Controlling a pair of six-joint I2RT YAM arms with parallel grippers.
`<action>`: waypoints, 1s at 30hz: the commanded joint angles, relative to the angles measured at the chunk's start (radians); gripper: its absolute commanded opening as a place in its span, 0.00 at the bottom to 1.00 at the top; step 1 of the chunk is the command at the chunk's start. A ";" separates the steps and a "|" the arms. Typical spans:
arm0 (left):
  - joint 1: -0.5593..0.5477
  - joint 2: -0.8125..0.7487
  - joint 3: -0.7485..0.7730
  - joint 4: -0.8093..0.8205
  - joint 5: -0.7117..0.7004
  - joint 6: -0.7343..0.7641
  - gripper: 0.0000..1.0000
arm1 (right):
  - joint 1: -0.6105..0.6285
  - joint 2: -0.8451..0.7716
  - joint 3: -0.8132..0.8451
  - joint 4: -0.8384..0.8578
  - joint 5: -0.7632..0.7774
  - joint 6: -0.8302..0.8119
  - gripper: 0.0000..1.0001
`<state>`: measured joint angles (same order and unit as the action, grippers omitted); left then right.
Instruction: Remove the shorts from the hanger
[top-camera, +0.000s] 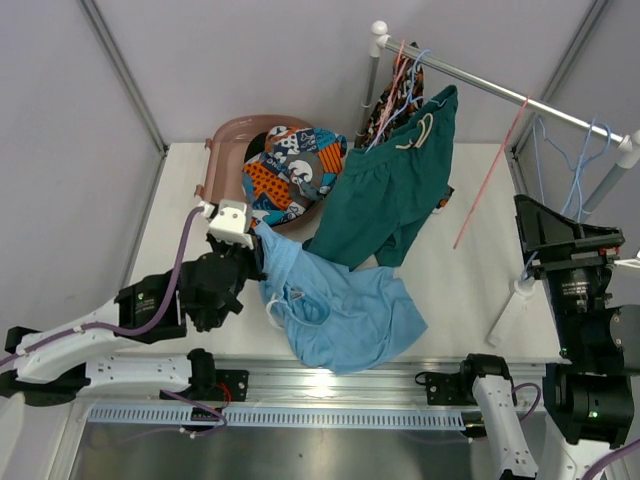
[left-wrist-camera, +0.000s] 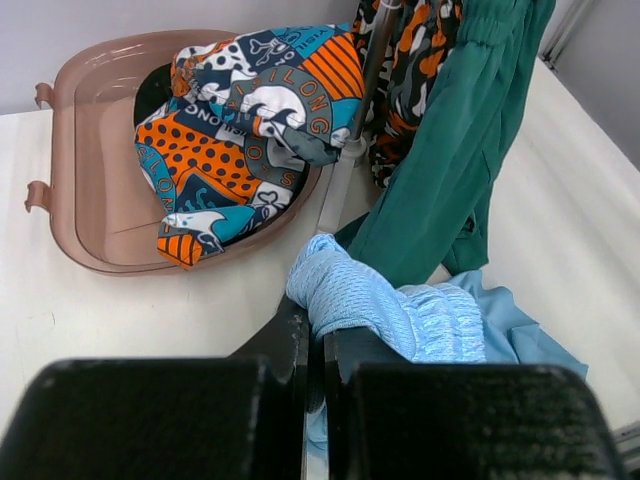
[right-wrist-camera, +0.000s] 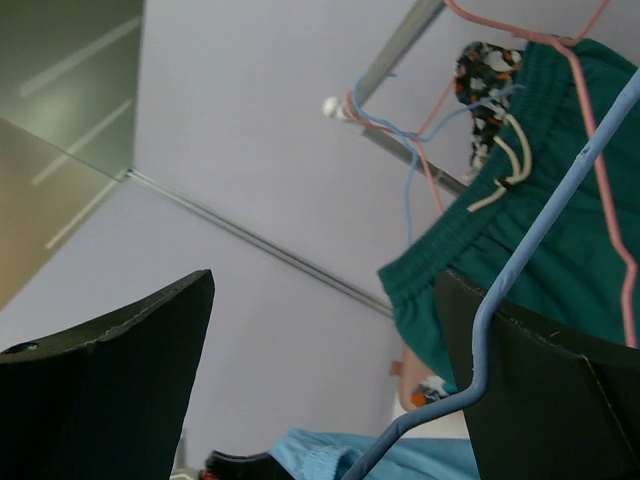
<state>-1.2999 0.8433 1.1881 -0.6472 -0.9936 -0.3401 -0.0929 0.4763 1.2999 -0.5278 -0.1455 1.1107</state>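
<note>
My left gripper (top-camera: 247, 248) is shut on the waistband of the light blue shorts (top-camera: 345, 315), which hang from it above the table; the wrist view shows the jaws (left-wrist-camera: 318, 335) pinching the ribbed band (left-wrist-camera: 390, 305). The teal green shorts (top-camera: 395, 190) hang from the rack and drape onto the table. The camouflage shorts (left-wrist-camera: 415, 70) hang behind them. The patterned shorts (top-camera: 290, 170) lie in the brown basket (top-camera: 225, 140), with dark fabric (left-wrist-camera: 155, 90) beneath. My right gripper (top-camera: 548, 228) is open and empty below the rail, a blue hanger wire (right-wrist-camera: 540, 230) crossing its right finger.
The rack's rail (top-camera: 500, 92) runs across the back right, its post base (top-camera: 515, 310) on the table. A pink hanger (top-camera: 490, 170) and blue hangers (top-camera: 565, 155) dangle from the rail. Grey walls enclose the table (top-camera: 470, 270).
</note>
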 joint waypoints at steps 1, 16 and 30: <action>0.008 0.017 0.036 0.055 0.012 0.032 0.00 | 0.002 0.082 0.010 -0.153 0.014 -0.187 1.00; 0.010 -0.039 -0.042 -0.015 -0.017 -0.036 0.00 | 0.001 0.268 0.039 -0.205 0.023 -0.406 0.99; 0.215 0.017 0.017 0.103 0.157 0.142 0.00 | 0.002 0.217 0.098 -0.524 0.144 -0.595 0.99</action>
<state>-1.1465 0.8272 1.1110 -0.6350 -0.8948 -0.2996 -0.0910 0.7300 1.3548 -0.9844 -0.0334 0.5758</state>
